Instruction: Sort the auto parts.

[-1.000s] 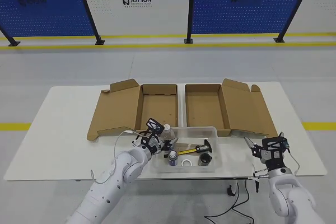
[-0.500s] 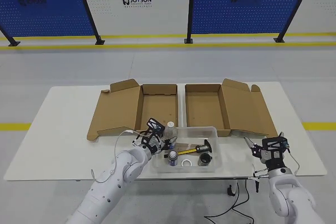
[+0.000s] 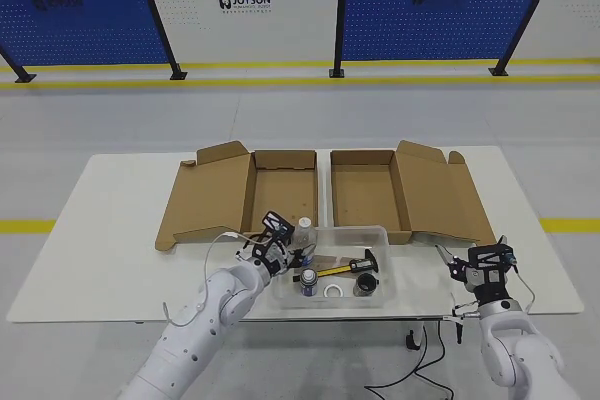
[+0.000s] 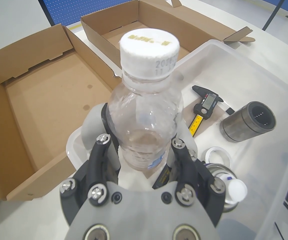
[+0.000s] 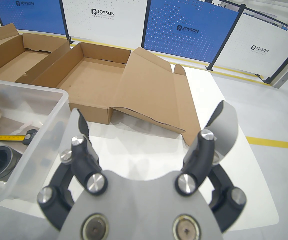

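Clamping a bottle [image 4: 146, 101], left gripper [image 4: 140, 136] over white table [image 3: 110, 230]; right gripper [image 5: 151, 113] empty, spread; blue partitions [image 5: 184, 31] behind.

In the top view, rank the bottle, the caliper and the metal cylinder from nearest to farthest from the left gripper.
1. The bottle, held in the left gripper, at the bin end nearest that arm.
2. The caliper, lying mid-bin.
3. The cylinder, at the bin's end toward the other arm.

L gripper [image 4: 141, 126] clamped round bottle [image 4: 144, 81], arm bent inward; R gripper [image 5: 151, 116] spread wide, pointing fwd.
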Controlling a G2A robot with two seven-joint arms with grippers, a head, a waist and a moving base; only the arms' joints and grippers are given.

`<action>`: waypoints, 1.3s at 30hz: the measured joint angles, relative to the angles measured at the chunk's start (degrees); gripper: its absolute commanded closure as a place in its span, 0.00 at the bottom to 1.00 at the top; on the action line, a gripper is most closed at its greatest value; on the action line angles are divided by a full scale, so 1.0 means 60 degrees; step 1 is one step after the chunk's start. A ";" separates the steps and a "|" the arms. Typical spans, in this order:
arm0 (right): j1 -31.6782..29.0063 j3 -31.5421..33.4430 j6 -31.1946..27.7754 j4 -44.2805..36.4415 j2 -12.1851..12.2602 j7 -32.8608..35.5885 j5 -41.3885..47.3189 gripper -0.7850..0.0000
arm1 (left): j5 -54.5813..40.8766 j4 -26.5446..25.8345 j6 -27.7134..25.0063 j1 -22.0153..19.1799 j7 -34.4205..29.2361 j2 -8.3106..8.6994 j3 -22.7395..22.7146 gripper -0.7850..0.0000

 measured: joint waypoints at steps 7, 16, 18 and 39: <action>0.0000 0.0000 0.0000 0.0000 0.0000 0.0000 0.0000 0.00 | 0.0174 -0.0162 -0.0132 0.0134 0.0212 0.0044 -0.0162 1.00; 0.0000 0.0000 0.0000 0.0000 0.0000 0.0000 0.0000 0.00 | 0.0148 -0.0637 -0.0513 0.0329 0.0439 0.0118 -0.0458 1.00; 0.0000 0.0000 0.0000 0.0000 0.0000 0.0000 0.0000 0.00 | 0.0100 -0.0821 -0.0597 0.0369 0.0445 0.0141 -0.0565 1.00; 0.0000 0.0000 0.0000 0.0000 0.0000 0.0000 0.0000 0.00 | -0.1065 -0.4905 -0.2347 0.2427 -0.1368 0.0718 -0.2712 1.00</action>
